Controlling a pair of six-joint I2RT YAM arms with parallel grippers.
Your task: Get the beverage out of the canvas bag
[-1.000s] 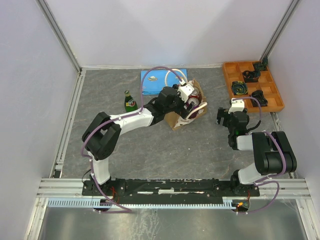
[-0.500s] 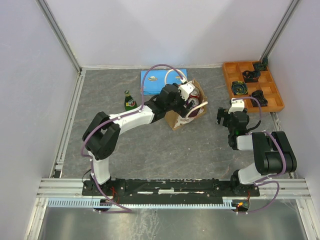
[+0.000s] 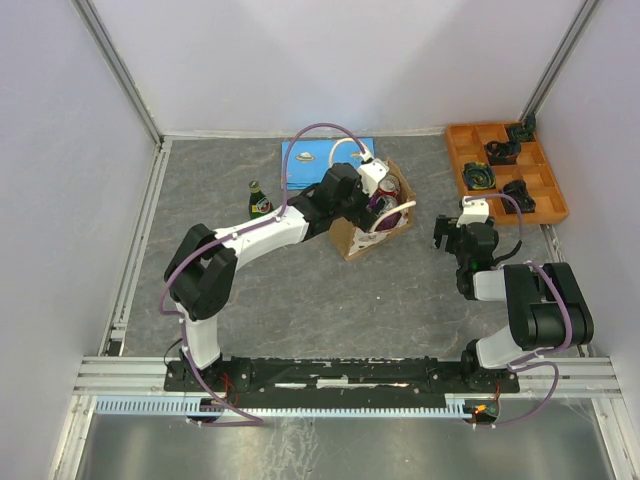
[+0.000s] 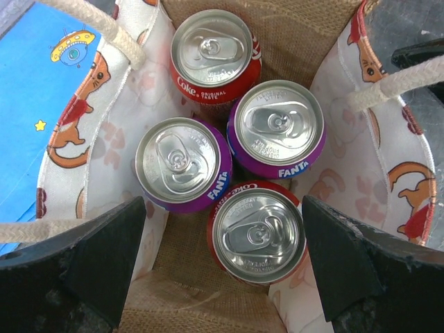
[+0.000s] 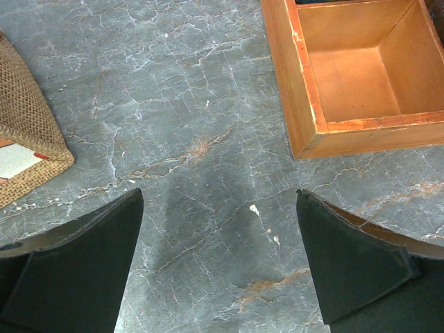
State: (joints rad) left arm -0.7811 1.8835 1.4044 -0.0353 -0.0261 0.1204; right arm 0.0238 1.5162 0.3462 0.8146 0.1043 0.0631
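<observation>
The canvas bag (image 3: 352,236) stands upright mid-table, its mouth open. In the left wrist view its cream printed sides (image 4: 350,149) and white rope handles (image 4: 104,26) frame several upright cans: a red Coke can (image 4: 214,52) at the far end, two purple Fanta cans (image 4: 277,127) (image 4: 182,161), and a second red Coke can (image 4: 258,232) nearest. My left gripper (image 4: 222,208) (image 3: 376,193) is open above the bag mouth, with the near Coke can between its fingers below; it holds nothing. My right gripper (image 5: 218,201) (image 3: 462,232) is open and empty over bare table, right of the bag.
A green glass bottle (image 3: 260,203) stands left of the bag. A flat blue picture book (image 3: 312,160) (image 4: 35,104) lies behind it. An orange compartment tray (image 3: 505,170) (image 5: 347,69) with dark parts sits at the back right. A bag corner (image 5: 28,132) shows in the right wrist view.
My left gripper has moved a little to the left, over the bag's mouth. The bag and the right arm have not moved.
</observation>
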